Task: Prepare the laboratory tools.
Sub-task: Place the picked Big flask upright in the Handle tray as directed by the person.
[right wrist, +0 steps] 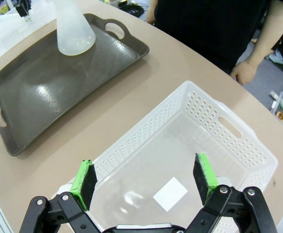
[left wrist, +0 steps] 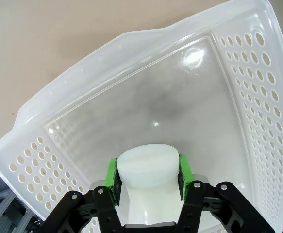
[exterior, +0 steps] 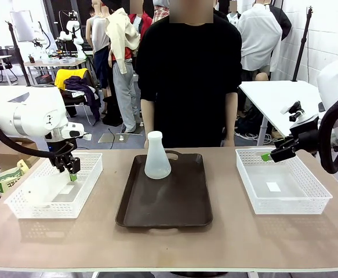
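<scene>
Front view puts a dark brown tray [exterior: 164, 200] at the middle of the table [exterior: 169, 243], and everything else sits around it. One frosted flask [exterior: 157, 156] stands upright on the tray's far part, close to the person's [exterior: 189, 69] side. Left of the tray lies a white basket [exterior: 55, 185], and the left gripper [exterior: 71, 172] hangs over it, near its far right corner. From that arm's wrist camera, the left gripper [left wrist: 148, 175] is clamped on the neck of a second flask [left wrist: 147, 167], its green pads [left wrist: 113, 174] pressed against both sides, with the basket [left wrist: 248, 77] floor beneath. Right of the tray sits another white basket [exterior: 282, 188]; the right gripper [exterior: 268, 156] hovers above its far left corner. Its own camera shows the right gripper [right wrist: 146, 177] spread wide with nothing between the pads, above that basket [right wrist: 199, 116], with the tray [right wrist: 49, 97] and flask [right wrist: 73, 29] beyond.
</scene>
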`<state>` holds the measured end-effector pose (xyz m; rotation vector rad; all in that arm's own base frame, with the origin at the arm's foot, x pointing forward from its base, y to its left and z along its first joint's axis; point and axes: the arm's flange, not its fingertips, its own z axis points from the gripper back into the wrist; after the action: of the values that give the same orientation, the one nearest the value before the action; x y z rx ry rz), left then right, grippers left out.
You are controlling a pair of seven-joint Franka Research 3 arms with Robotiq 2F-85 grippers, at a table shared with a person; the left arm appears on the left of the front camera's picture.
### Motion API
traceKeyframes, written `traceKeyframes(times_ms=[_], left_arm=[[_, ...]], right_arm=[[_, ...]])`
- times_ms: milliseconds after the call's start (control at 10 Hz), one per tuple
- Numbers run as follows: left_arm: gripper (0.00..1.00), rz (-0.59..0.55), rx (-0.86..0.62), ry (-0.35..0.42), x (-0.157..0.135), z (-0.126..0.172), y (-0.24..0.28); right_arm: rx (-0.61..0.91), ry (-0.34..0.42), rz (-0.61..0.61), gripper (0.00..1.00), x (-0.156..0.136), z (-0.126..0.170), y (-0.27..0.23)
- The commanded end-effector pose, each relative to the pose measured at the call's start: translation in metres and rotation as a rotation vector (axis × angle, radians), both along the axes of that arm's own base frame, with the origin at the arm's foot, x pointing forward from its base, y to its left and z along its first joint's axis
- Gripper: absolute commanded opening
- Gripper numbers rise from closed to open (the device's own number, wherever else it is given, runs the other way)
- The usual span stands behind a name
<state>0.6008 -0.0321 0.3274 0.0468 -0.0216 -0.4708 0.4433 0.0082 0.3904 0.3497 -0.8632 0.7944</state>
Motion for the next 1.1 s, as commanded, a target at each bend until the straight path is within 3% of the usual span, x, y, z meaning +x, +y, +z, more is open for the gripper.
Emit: traceKeyframes(times_ms=[0, 100, 600, 1000], left_arm=[[0.00, 0.001, 0.001, -0.002, 0.000, 0.000, 0.001], [0.00, 0.000, 0.000, 0.000, 0.000, 0.000, 0.000], [0.00, -0.036, 0.004, -0.212, -0.048, 0.081, -0.010], [0.00, -0.095, -0.086, -0.297, -0.083, 0.141, -0.008]], right_arm=[[-0.007, 0.004, 0.003, 1.00, 0.000, -0.001, -0.001], [-0.007, 0.004, 0.003, 1.00, 0.000, -0.001, -0.001], [-0.007, 0.004, 0.003, 1.00, 0.000, -0.001, -0.001], [-0.007, 0.004, 0.003, 1.00, 0.000, -0.001, -0.001]])
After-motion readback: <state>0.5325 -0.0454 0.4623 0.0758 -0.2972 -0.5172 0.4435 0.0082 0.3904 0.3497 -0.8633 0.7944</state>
